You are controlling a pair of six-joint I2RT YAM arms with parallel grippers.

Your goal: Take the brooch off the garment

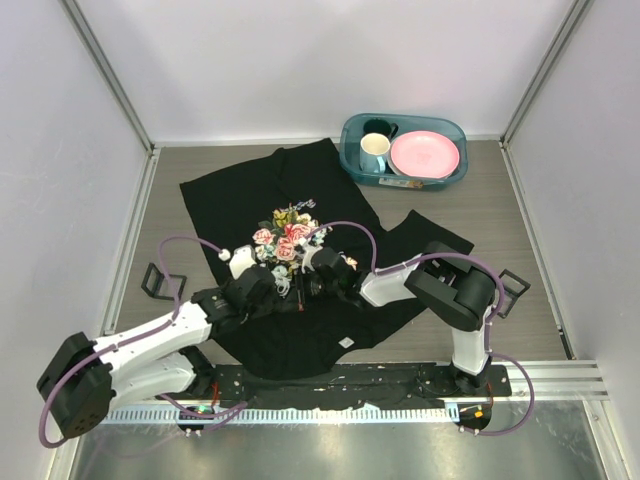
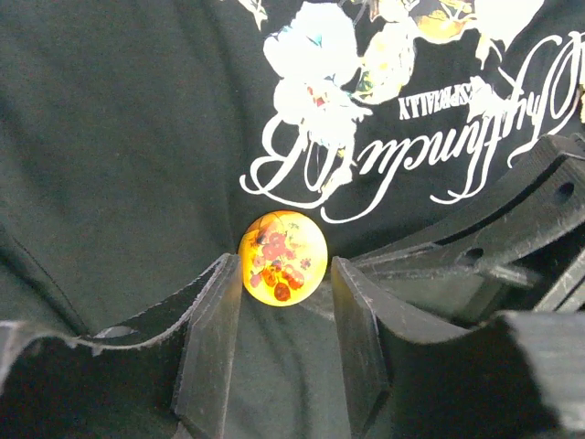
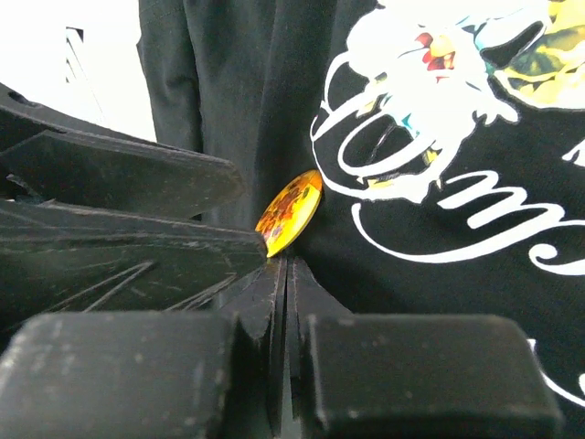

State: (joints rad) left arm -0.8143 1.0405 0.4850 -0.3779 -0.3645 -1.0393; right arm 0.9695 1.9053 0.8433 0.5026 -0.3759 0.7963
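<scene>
table [image 1: 500, 200] | brooch [image 2: 282, 257] inside spread left pincer [image 2: 283, 274] | closed right pincer [image 3: 286, 270] beside

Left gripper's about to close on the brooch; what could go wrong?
1. The left gripper, open, flanks only the near edge of the brooch: closing may squeeze it out or pinch the garment.
2. The right gripper is shut beside the brooch; whether it pins cloth is unclear, so pulling may lift the garment.
</scene>
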